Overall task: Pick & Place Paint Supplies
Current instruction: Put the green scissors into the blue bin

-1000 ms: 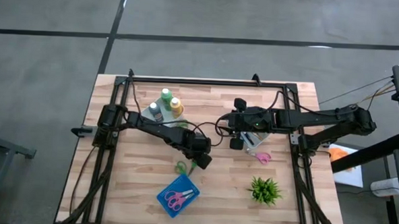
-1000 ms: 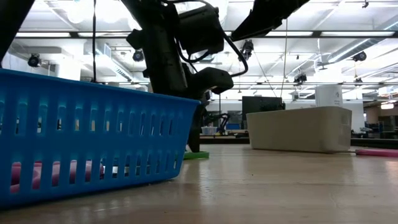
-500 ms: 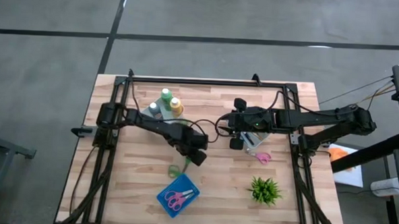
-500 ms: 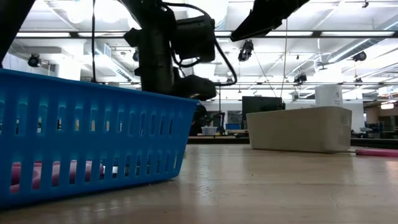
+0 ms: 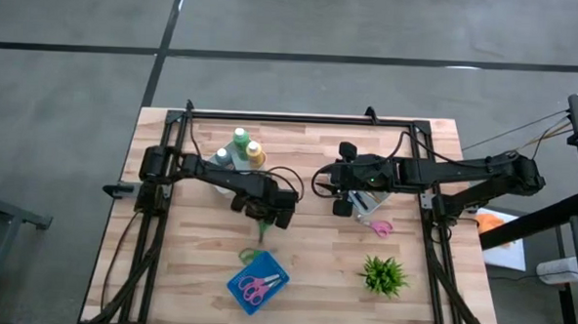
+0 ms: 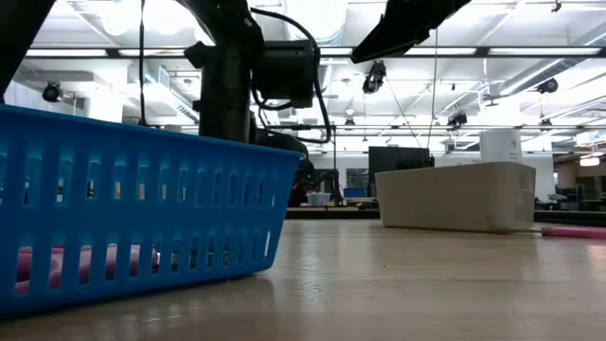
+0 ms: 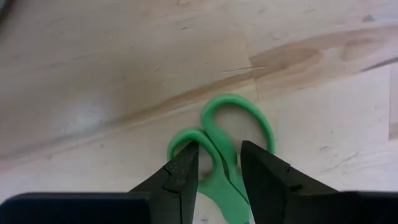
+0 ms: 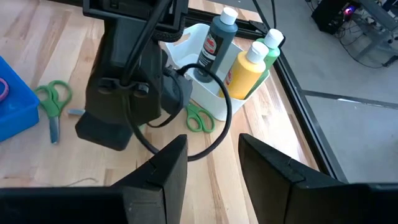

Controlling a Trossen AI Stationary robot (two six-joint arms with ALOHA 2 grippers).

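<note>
Overhead view of a wooden table w/ two dark robot arms. Left gripper (image 7: pixel 217 163), just 7 o'clock of centre, was down at the table and appeared to pinch green scissors (image 7: pixel 219 146) at the neck below the handle loops, though actual contact was hard to confirm. Right gripper (image 8: pixel 212 165) waited just 3 o'clock of centre, fingers spread, nothing between them.

Paint bottles stood upright together in a white bin (image 8: pixel 186 62) at approx. 10 o'clock: dark grey (image 8: pixel 214 43), yellow-orange (image 8: pixel 245 68), green (image 8: pixel 270 40). So the bottles looked placed, and the step in hand seemed to be clearing scissors. Next move probably calls for carrying them to the blue basket (image 5: pixel 259 286) at 6 o'clock, then opening over it.
</note>
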